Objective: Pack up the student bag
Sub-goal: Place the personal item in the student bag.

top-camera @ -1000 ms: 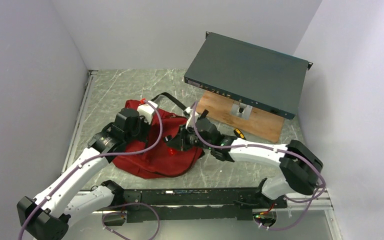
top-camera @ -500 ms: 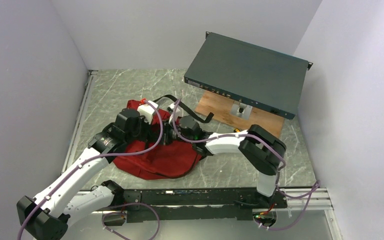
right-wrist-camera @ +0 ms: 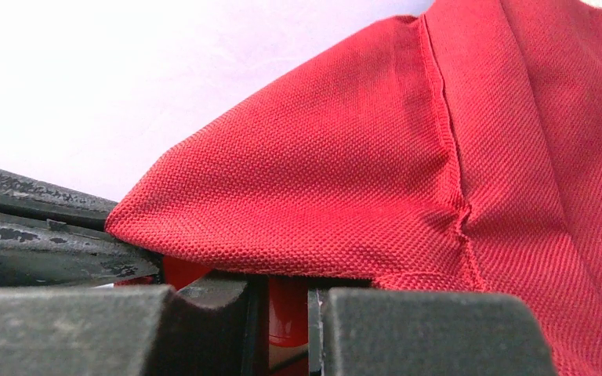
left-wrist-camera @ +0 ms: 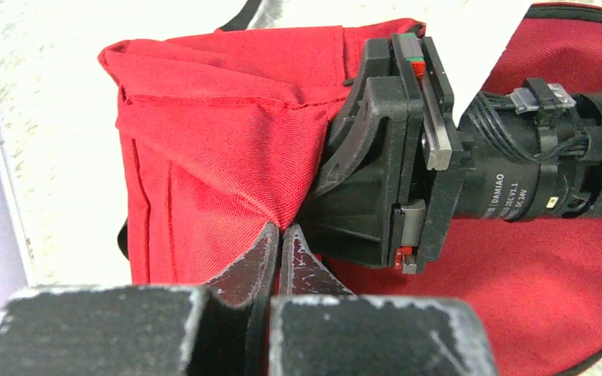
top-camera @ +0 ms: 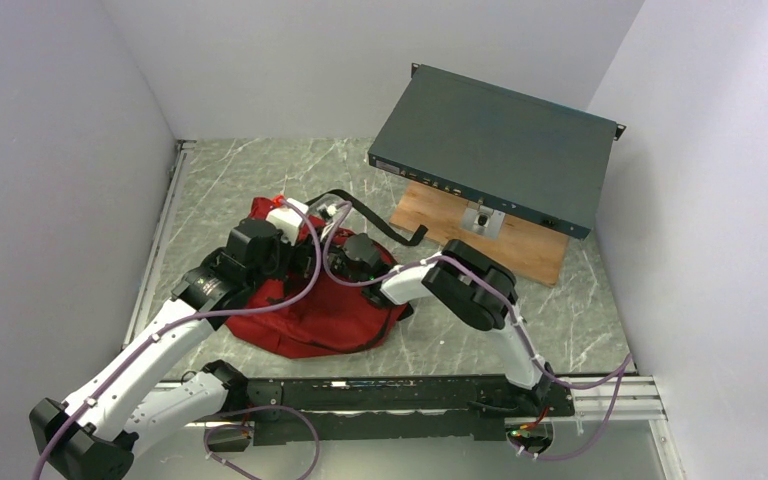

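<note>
White walls close in a grey marbled worktop (top-camera: 250, 170). From overhead we see the student bag (top-camera: 320, 315) lying slumped left of centre, toward 9 o'clock, its black strap (top-camera: 375, 215) trailing out toward 1 o'clock. At 2 o'clock a teal metal box (top-camera: 495, 145) sits tilted above a wooden board (top-camera: 500, 235). Our left fingers (left-wrist-camera: 270, 247) are clenched on a peak of the bag's red cloth, which stands up like a tent. The right arm (left-wrist-camera: 407, 157) reaches in beside that raised cloth from 3 o'clock. Its wrist camera shows the right fingers (right-wrist-camera: 247, 301) beneath a fold of red weave, nearly together, grasping a glossy red object (right-wrist-camera: 286, 321) that we cannot identify.
</note>
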Robot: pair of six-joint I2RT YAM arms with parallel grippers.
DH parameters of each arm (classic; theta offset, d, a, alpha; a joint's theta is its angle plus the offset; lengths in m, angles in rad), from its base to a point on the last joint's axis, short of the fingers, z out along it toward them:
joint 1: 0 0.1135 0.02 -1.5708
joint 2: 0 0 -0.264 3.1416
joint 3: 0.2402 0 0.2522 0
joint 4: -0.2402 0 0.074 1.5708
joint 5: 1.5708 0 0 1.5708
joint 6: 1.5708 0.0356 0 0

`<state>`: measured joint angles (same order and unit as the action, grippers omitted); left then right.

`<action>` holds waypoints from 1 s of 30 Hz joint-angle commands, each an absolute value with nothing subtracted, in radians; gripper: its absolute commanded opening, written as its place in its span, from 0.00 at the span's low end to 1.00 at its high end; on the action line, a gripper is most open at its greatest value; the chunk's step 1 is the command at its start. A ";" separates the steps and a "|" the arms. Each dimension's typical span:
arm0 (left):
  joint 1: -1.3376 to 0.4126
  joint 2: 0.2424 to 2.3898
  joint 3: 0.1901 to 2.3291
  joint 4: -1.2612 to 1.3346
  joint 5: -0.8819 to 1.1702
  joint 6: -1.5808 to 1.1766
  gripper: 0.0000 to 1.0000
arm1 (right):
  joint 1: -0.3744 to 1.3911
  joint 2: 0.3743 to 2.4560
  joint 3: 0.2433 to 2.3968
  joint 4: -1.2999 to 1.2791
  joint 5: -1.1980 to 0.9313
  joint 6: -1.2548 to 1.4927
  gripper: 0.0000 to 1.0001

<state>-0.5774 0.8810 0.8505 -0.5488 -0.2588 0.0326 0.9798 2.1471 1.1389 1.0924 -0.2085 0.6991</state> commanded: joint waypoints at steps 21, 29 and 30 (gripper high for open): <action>-0.561 0.874 0.901 -0.521 -0.329 0.006 0.00 | 0.965 1.954 1.189 0.491 -0.171 0.608 0.46; -0.561 0.868 0.897 -0.519 -0.338 0.006 0.00 | 0.957 1.888 1.164 0.392 -0.157 0.574 0.48; -0.560 0.869 0.897 -0.520 -0.338 0.006 0.00 | 0.958 1.877 1.162 0.377 -0.141 0.571 0.48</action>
